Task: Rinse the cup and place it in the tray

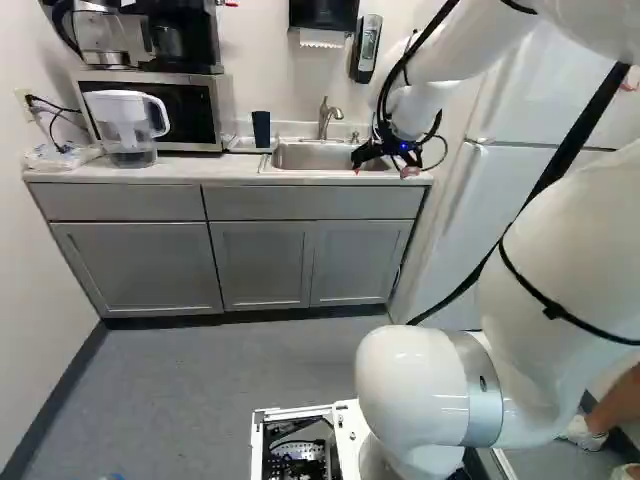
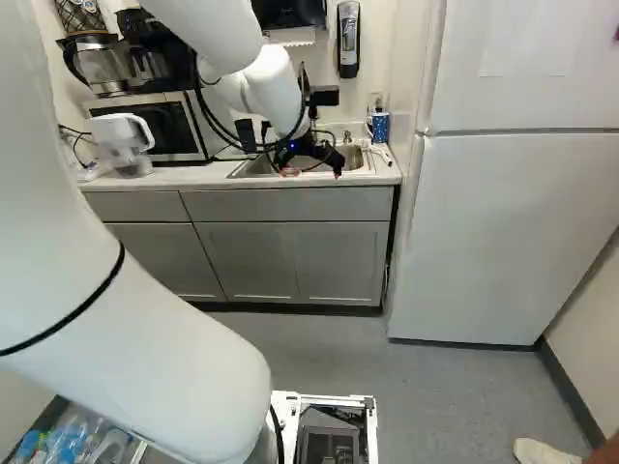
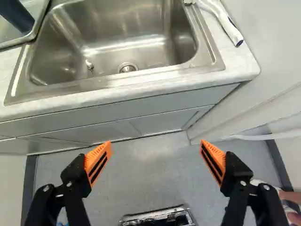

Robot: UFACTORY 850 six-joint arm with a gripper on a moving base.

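Note:
My gripper [image 1: 382, 168] hangs over the front edge of the sink [image 1: 325, 155] in the left base view. The wrist view shows the gripper [image 3: 156, 149] open, its orange pads far apart with nothing between them. The dark blue cup [image 1: 261, 129] stands upright beside the sink, on the side toward the microwave. In the wrist view part of the cup [image 3: 18, 15] shows on the metal tray [image 3: 38, 29], well ahead of and to one side of the fingers. The sink basin [image 3: 117, 35] lies ahead of the gripper, with its drain visible and no cup in it.
A faucet [image 1: 325, 118] rises behind the sink. A clear pitcher [image 1: 130, 125] and a microwave [image 1: 180, 105] stand farther along the counter. A blue bottle [image 2: 380, 126] and a white-handled brush [image 3: 223, 21] are at the sink's other side, near the fridge [image 2: 513, 232].

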